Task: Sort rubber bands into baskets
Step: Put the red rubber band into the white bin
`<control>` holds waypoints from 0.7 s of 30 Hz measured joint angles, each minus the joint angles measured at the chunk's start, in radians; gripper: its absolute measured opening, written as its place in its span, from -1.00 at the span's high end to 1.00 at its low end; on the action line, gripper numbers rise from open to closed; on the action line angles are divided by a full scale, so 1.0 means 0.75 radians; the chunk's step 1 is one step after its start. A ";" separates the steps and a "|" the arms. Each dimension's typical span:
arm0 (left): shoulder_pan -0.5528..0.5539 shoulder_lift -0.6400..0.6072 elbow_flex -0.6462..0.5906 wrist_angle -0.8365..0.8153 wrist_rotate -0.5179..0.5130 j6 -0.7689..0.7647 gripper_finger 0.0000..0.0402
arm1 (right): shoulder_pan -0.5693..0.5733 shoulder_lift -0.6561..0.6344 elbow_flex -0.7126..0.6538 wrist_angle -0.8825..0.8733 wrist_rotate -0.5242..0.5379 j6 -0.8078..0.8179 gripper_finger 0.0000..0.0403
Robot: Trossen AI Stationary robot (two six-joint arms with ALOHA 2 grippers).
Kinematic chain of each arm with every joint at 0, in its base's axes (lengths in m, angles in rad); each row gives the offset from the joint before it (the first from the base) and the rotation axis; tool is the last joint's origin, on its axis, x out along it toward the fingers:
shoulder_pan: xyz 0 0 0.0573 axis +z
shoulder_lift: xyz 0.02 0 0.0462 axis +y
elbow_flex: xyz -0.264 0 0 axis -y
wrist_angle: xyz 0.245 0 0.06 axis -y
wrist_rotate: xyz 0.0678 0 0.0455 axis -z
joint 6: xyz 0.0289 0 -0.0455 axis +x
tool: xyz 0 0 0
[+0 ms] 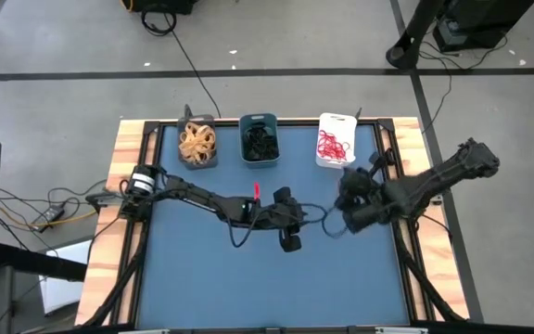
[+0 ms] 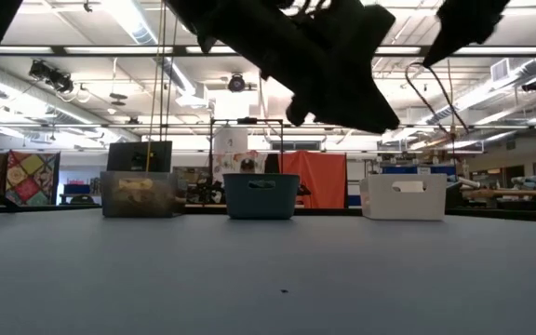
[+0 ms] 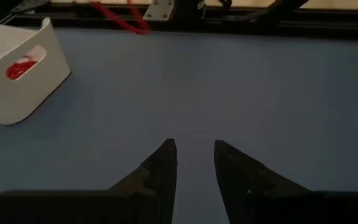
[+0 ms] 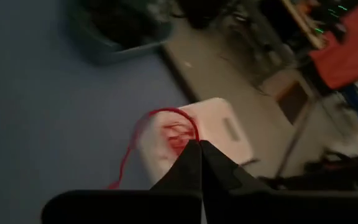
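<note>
Baskets stood in a row at the table's far edge: grey basket [image 1: 197,144] with tan bands [image 1: 197,141], teal basket [image 1: 260,139] with black bands [image 1: 260,142], white basket [image 1: 336,139] with red bands [image 1: 332,145]. Right gripper [image 4: 199,144] hung just short of the white basket, its jaws pinched tight on a red band [image 4: 143,133] that looped out from the tips and trailed down beside the basket in the right wrist view. Left gripper [image 3: 195,155] waited over the bare blue mat [image 1: 221,278] near mid-table, fingers parted a little and nothing between them. No loose bands showed on the mat. Step in hand, by judgement: delivery of the red band to the white basket. Done well, the tips would travel on until plainly above the basket's opening, with the trailing loop inside the rim, before letting go; a band released early might drape over the wall or cling to a finger.
</note>
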 joint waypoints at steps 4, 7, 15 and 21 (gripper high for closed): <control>0.000 0.065 0.001 0.093 0.001 0.010 0.45 | -0.193 -0.053 0.001 0.005 0.067 -0.099 0.99; 0.002 0.095 0.000 0.122 0.001 0.013 0.45 | -0.337 -0.073 0.001 0.034 0.097 -0.186 0.99; 0.002 0.104 0.000 0.125 0.001 0.013 0.45 | -0.686 -0.080 -0.003 0.270 0.127 -0.478 0.99; 0.002 0.104 0.000 0.116 0.001 0.013 0.45 | -0.901 -0.087 -0.084 0.703 -0.157 -0.879 0.99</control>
